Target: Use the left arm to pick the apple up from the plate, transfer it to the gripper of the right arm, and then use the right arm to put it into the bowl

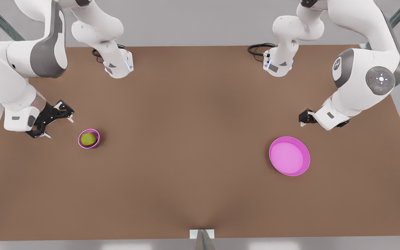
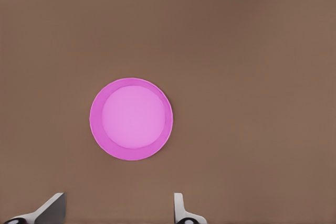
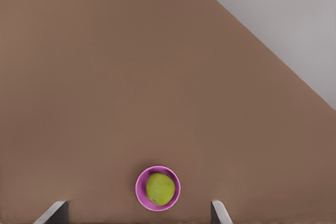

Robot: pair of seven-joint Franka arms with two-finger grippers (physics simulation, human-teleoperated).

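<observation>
Pink plate [image 1: 289,156] sits bare near the open left tool [image 1: 303,119], while the apple [image 1: 88,139] rests in the bowl [image 1: 97,140] beside the open right tool [image 1: 58,126].

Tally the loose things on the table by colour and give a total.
Magenta-pink: 2, the plate and the bowl
Yellow-green: 1, the apple, lying in the bowl
Total: 3

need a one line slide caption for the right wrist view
Right gripper, fingers open, hovers over the brown table with the apple resting in the small pink bowl.
</observation>
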